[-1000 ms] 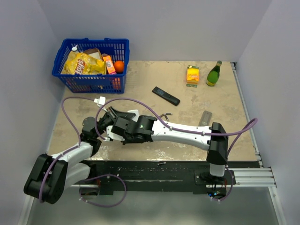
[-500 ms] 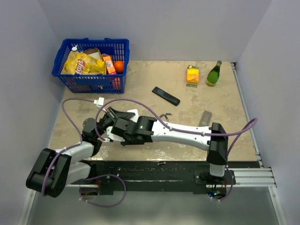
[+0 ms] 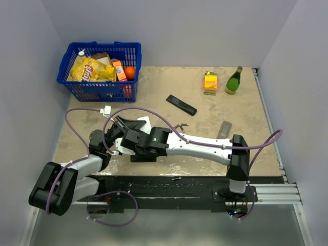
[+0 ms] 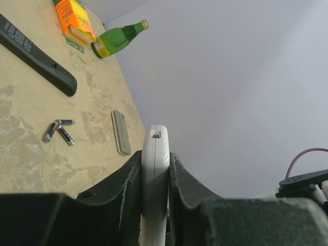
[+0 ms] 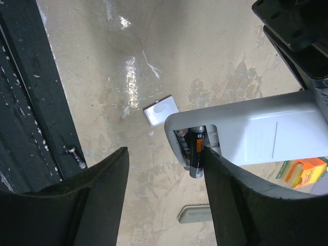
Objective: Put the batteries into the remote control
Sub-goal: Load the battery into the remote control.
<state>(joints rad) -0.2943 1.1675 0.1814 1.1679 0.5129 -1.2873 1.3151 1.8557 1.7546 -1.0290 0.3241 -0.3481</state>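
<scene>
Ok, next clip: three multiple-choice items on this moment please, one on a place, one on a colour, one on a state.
1. Where is the slim black remote control?
A held by a gripper
B flat on the tan mottled table
C standing on end

2. What colour is the plastic remote control clamped in the left gripper?
A white
B black
C green

3. How is that remote's battery compartment?
A shut by a cover
B open, batteries showing
C open but empty

Answers:
1 B: the top view shows it lying flat on the table, clear of both arms.
2 A: the left wrist view shows a white edge between the dark fingers.
3 B: the right wrist view shows dark cylindrical batteries in the uncovered bay.
</scene>
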